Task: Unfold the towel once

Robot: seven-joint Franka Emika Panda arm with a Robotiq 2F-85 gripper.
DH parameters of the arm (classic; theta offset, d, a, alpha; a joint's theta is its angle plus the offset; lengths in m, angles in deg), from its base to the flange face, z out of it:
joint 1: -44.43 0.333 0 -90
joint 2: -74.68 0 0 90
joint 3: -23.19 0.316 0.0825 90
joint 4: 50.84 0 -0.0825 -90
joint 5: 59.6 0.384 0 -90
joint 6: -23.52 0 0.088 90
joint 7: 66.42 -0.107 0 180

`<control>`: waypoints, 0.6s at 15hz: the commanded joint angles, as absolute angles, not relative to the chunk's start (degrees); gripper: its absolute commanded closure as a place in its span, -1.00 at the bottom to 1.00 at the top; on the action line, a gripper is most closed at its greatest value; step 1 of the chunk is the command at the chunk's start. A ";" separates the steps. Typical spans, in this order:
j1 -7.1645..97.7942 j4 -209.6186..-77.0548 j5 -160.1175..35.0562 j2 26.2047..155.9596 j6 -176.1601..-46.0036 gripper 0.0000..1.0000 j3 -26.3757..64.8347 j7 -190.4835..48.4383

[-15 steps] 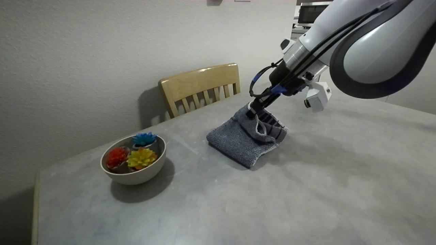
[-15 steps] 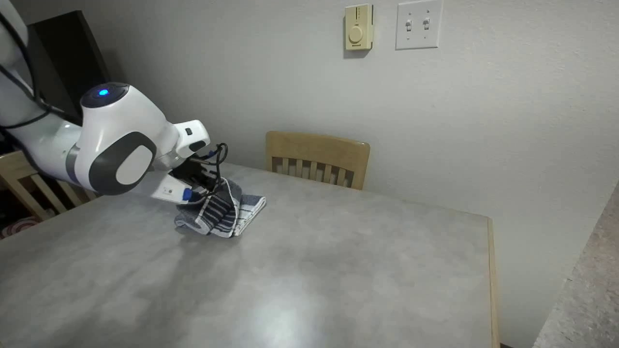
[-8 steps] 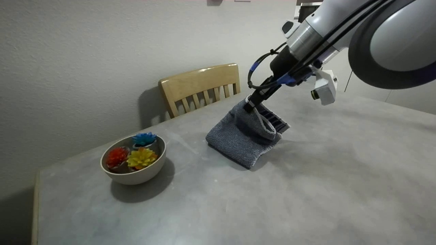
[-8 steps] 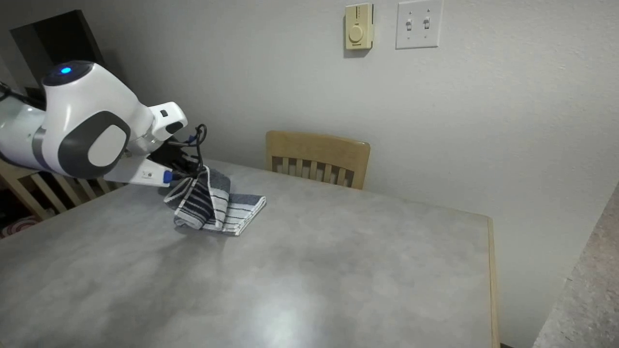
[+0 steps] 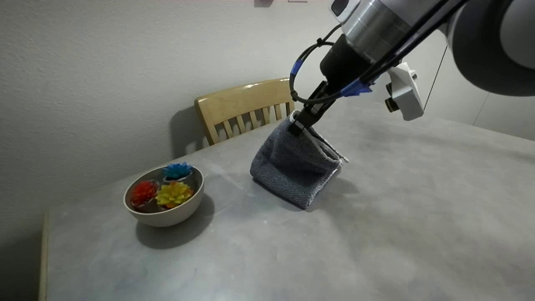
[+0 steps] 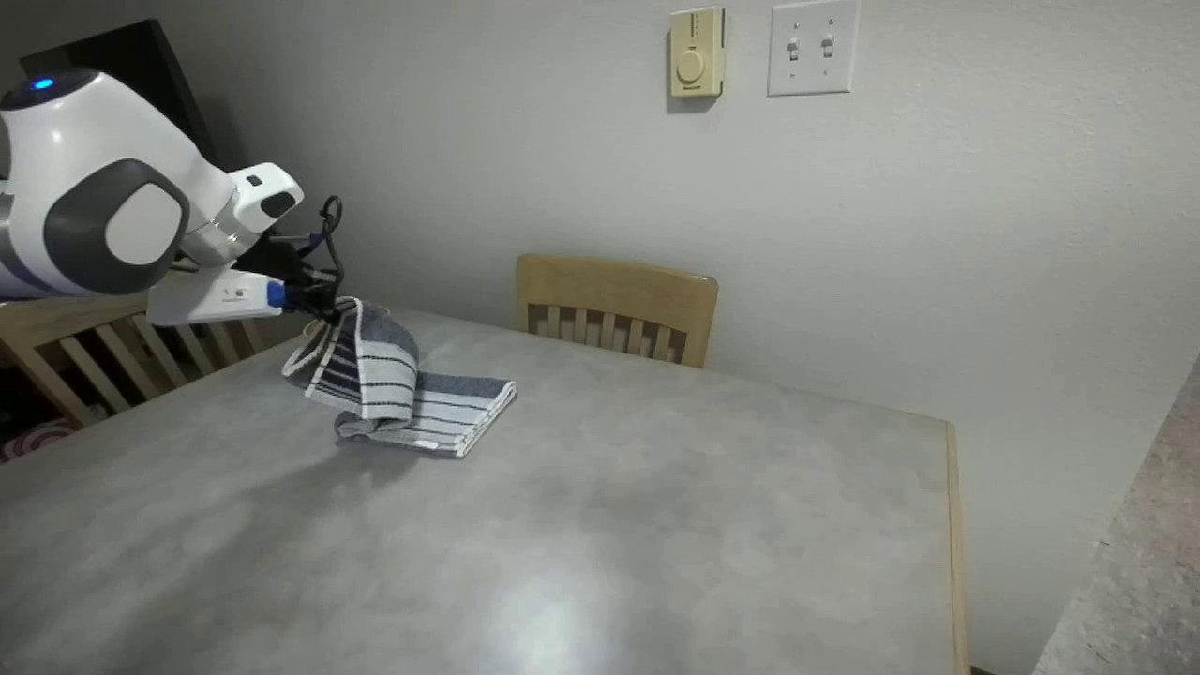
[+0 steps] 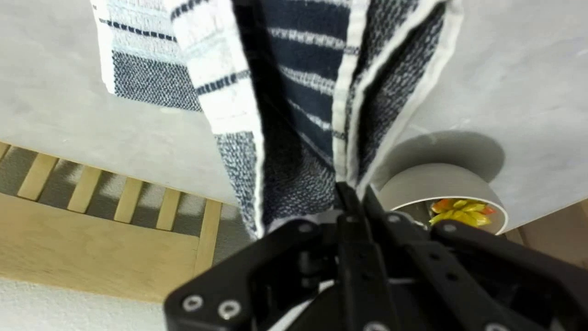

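The blue-grey towel (image 5: pixel 288 167) is partly raised off the table, its lower part lying flat. In an exterior view its striped inner side and white-edged bottom layer (image 6: pixel 469 410) show, with the lifted flap hanging in a loop to the left of that layer. My gripper (image 5: pixel 297 126) is shut on the towel's upper edge and tilts down toward it. In the wrist view the gripper (image 7: pixel 360 191) has a white hem of the towel (image 7: pixel 342 115) pinched between its fingertips, and other folds hang open beside it.
A white bowl (image 5: pixel 167 217) with red, blue and yellow artificial plants stands on the table (image 5: pixel 234 259). A wooden chair (image 6: pixel 614 286) is at the table's wall side. In an exterior view another chair (image 6: pixel 122 352) stands behind the arm.
My gripper has risen with the towel's edge, moving left in both exterior views. The flap is drawn higher off the lower layer, and more of the striped side shows.
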State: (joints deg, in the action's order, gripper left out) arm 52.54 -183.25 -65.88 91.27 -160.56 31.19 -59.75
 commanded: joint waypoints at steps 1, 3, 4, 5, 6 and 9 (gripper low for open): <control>61.94 -181.98 -68.06 91.07 -155.47 0.99 23.43 -61.28; 65.46 -181.07 -68.72 92.24 -153.56 0.99 21.71 -61.41; 66.76 -180.45 -69.00 92.96 -152.37 0.99 21.57 -61.33; 67.92 -179.96 -69.22 93.52 -151.34 0.99 21.39 -61.25; 68.77 -179.37 -69.42 94.37 -150.28 0.99 21.59 -60.91; 70.73 -176.63 -69.49 97.68 -146.74 0.99 22.65 -59.93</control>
